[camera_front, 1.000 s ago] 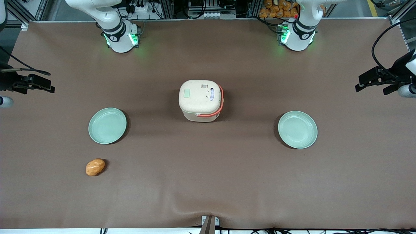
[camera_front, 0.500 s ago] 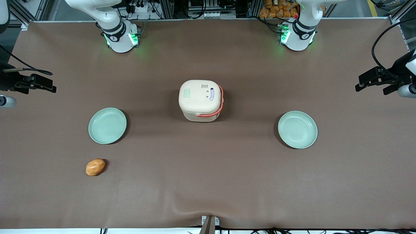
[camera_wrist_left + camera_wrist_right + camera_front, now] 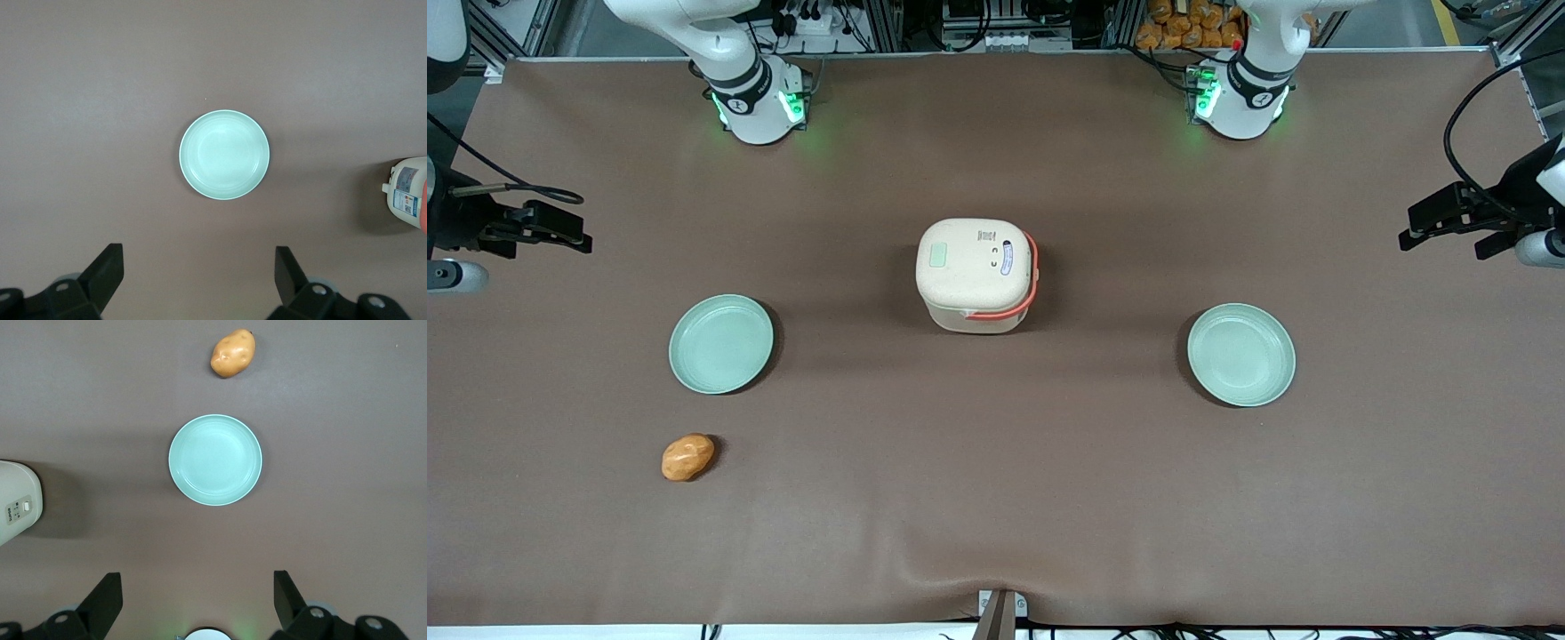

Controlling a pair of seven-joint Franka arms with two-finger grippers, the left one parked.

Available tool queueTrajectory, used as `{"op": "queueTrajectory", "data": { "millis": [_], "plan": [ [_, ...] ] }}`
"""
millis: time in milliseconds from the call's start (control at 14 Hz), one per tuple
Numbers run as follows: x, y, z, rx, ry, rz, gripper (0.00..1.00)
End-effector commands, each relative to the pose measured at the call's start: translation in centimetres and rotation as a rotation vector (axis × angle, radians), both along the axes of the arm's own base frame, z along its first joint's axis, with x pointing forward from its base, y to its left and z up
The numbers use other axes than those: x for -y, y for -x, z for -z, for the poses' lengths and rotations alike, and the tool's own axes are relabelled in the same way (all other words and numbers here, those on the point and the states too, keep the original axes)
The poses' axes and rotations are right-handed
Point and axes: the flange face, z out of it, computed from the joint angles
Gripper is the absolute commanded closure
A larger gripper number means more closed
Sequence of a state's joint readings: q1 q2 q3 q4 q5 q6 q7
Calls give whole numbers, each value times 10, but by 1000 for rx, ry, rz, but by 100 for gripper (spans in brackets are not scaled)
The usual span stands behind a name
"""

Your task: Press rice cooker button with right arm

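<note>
The cream-beige rice cooker point(image 3: 976, 276) with a coral band stands in the middle of the table, lid closed. The small pale-green button point(image 3: 938, 256) lies flat on the lid, on the side toward the working arm's end. The right arm's black gripper point(image 3: 574, 236) hovers at the working arm's end of the table, well apart from the cooker. Its fingers are open and empty. In the right wrist view the gripper point(image 3: 197, 577) looks down on the table, and an edge of the cooker point(image 3: 17, 510) shows. The cooker also shows in the left wrist view point(image 3: 410, 193).
One pale green plate point(image 3: 721, 344) lies between gripper and cooker, also under the right wrist camera point(image 3: 215, 459). A second plate point(image 3: 1241, 355) lies toward the parked arm's end. A potato point(image 3: 687, 456) lies nearer the front camera than the first plate.
The right arm's gripper has shifted slightly toward the cooker. The cooker, plates and potato have not moved.
</note>
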State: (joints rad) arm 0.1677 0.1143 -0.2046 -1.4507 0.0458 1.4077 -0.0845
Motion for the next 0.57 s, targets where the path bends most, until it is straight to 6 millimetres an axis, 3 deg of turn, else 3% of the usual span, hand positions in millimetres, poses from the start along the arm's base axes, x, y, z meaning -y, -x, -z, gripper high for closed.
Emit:
{"op": "queueTrajectory", "data": {
  "millis": [0,143,500],
  "plan": [
    [0,2,-6,8,9,-11,0],
    [-3,2,-8,12,-1,-15,0],
    [-47,3,-11,20,-51,-72,0]
  ]
}}
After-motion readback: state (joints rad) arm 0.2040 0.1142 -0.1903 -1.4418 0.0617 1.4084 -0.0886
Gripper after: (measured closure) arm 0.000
